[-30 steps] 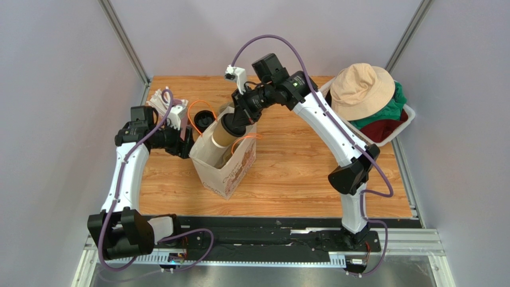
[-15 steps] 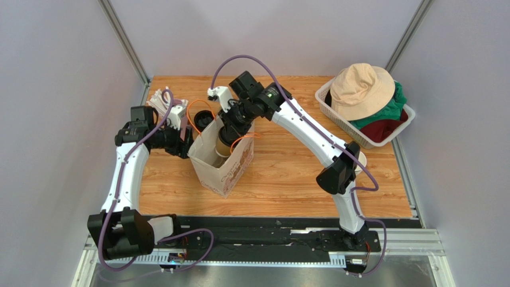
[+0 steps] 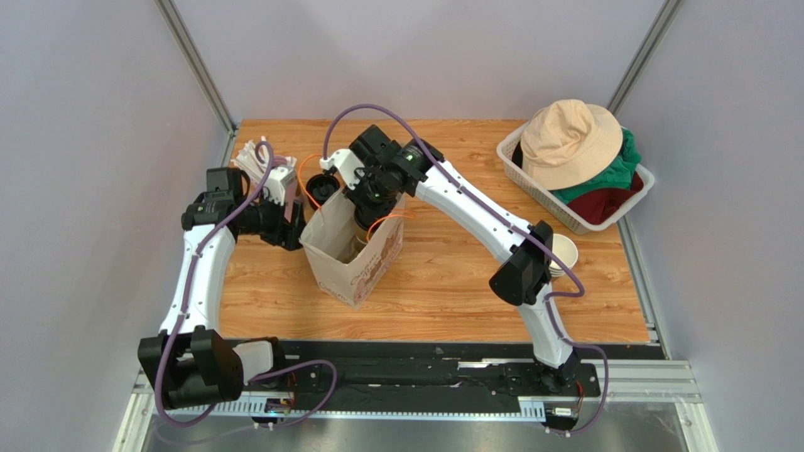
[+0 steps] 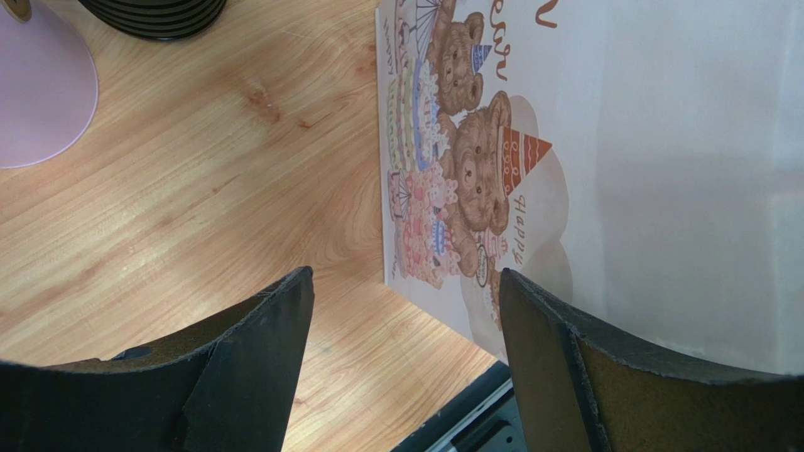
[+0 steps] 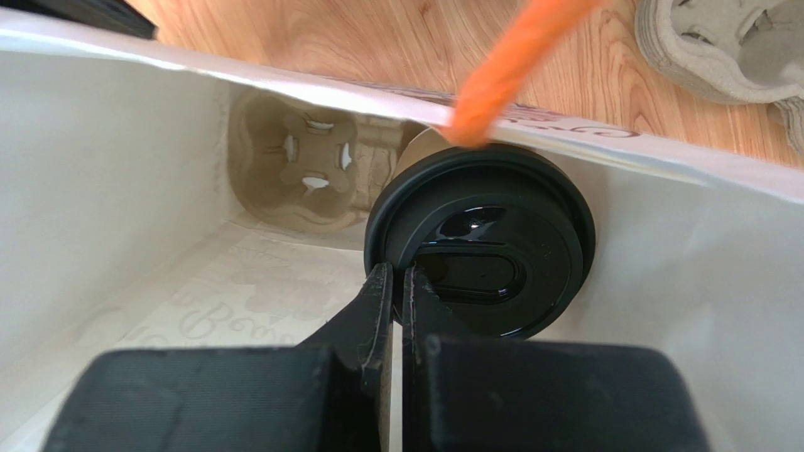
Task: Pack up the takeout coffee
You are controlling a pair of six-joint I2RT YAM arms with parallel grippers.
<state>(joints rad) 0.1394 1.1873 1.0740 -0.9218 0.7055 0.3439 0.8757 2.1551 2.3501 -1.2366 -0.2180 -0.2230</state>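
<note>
Takeout coffee (image 5: pixel 481 254) sits deep inside paper bag (image 3: pixel 354 268), black lid facing right wrist cam, above a pulp cup tray (image 5: pixel 293 165) on the bag floor. Bench (image 3: pixel 453 273): wood top, bag standing open left of ctr. Basket (image 3: pixel 530 186) w/ tan hat (image 3: pixel 566 141) at far right corner, well apart from bag. Right arm (image 3: pixel 472 202) goes down thru bag mouth. Right jaws nearly closed, only a sliver between the fingers (image 5: pixel 373 301), pinching lid rim at its near edge. Orange handle (image 5: pixel 514 61) crosses just above lid. Bag walls close on both sides of cup, so little side room. Left jaws spread wide, gripping nothing. Their fingers (image 4: pixel 250 363) are high over bench at bag's left side, bear-print wall just ahead. Contact w/ bag: can't tell. Stack of black lids (image 3: pixel 322 191) just behind bag. White cup (image 3: pixel 564 252) by right elbow.
</note>
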